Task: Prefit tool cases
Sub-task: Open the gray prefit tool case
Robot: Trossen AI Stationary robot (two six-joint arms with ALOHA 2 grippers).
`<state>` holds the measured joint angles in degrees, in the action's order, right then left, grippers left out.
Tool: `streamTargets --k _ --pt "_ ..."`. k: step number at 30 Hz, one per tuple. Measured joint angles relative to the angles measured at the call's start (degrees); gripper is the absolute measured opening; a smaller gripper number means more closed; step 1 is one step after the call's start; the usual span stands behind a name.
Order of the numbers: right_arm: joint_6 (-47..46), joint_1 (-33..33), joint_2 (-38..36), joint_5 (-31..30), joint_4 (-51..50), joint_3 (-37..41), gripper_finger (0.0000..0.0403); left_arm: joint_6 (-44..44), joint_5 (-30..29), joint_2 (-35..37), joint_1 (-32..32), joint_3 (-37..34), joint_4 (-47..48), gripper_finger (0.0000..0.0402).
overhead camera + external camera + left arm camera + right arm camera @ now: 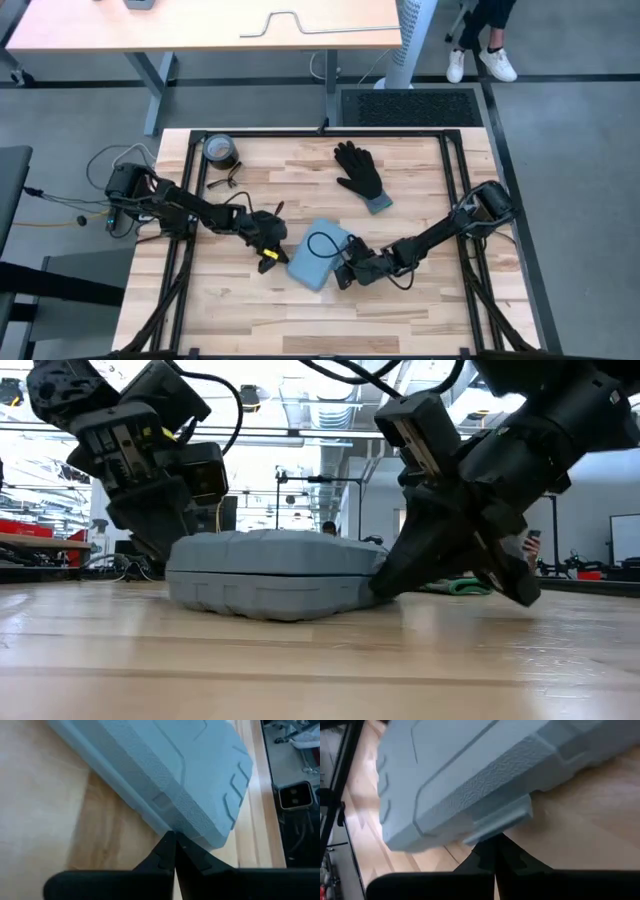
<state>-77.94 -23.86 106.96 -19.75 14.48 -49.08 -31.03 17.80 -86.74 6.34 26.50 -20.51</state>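
Between both closed hands [268,238] [345,272] lies the case [318,254].

This is a robotics lab or workshop, not a home. The work surface is a butcher-block wooden table [300,310] fenced by a black metal frame [468,200] that carries two dark robot arms, with loose cables [75,205] trailing off onto a grey floor. Behind it stands a height-adjustable desk [200,30] on grey steel legs, beside a black floor mat [410,105] and a person's white sneakers [480,65]. From table height, the room beyond shows an open industrial ceiling with exposed ducts and strip lights [310,405], equipment stands and a monitor [625,540].
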Motion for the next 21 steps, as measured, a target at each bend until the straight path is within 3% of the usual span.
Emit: streamTargets --k 14,21 --pt "5.89 2.25 -7.67 -1.70 -3.29 -0.02 0.0000 -1.17 -1.51 0.00 1.97 0.07 -0.56 0.0000" --pt "9.18 4.96 -7.79 -1.70 2.25 -0.02 0.0000 -2.25 -1.59 0.00 2.98 0.07 -0.53 0.0000"
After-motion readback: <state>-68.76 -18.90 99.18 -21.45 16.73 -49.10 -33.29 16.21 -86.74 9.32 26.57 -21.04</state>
